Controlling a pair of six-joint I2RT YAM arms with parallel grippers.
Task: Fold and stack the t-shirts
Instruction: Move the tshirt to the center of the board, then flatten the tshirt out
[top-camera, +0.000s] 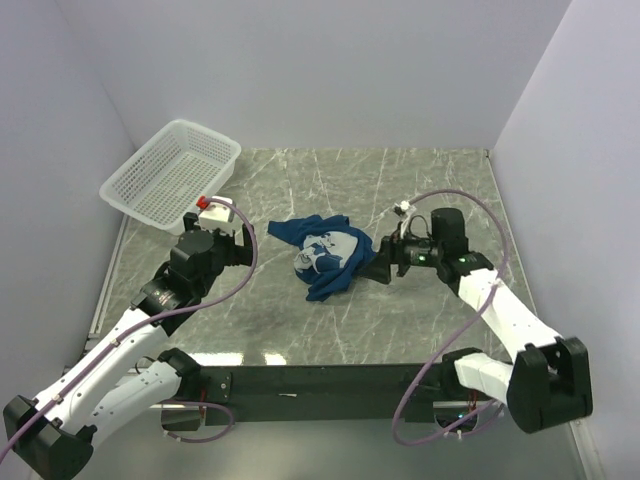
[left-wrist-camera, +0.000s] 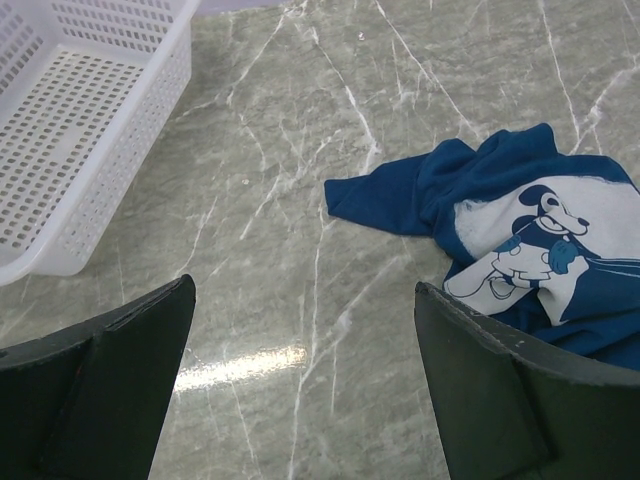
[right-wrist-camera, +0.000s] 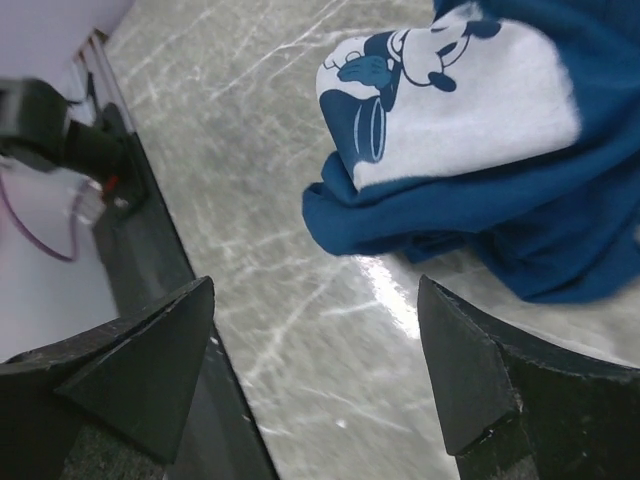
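One crumpled dark blue t-shirt (top-camera: 325, 255) lies in a heap mid-table, its pale print of a cartoon mouse facing up. My left gripper (top-camera: 246, 240) hovers to its left, open, with only bare marble between the fingers. In the left wrist view the t-shirt (left-wrist-camera: 480, 175) lies ahead and to the right of that gripper (left-wrist-camera: 305, 285). My right gripper (top-camera: 373, 263) stands at the heap's right edge, open and empty. From the right wrist the t-shirt (right-wrist-camera: 470, 200) fills the upper right, just beyond the gripper (right-wrist-camera: 316, 282).
A white mesh basket (top-camera: 170, 172) stands tilted at the back left, near the left wall; its corner (left-wrist-camera: 60, 150) shows in the left wrist view. A dark rail (top-camera: 320, 380) runs along the table's near edge, and walls close in three sides.
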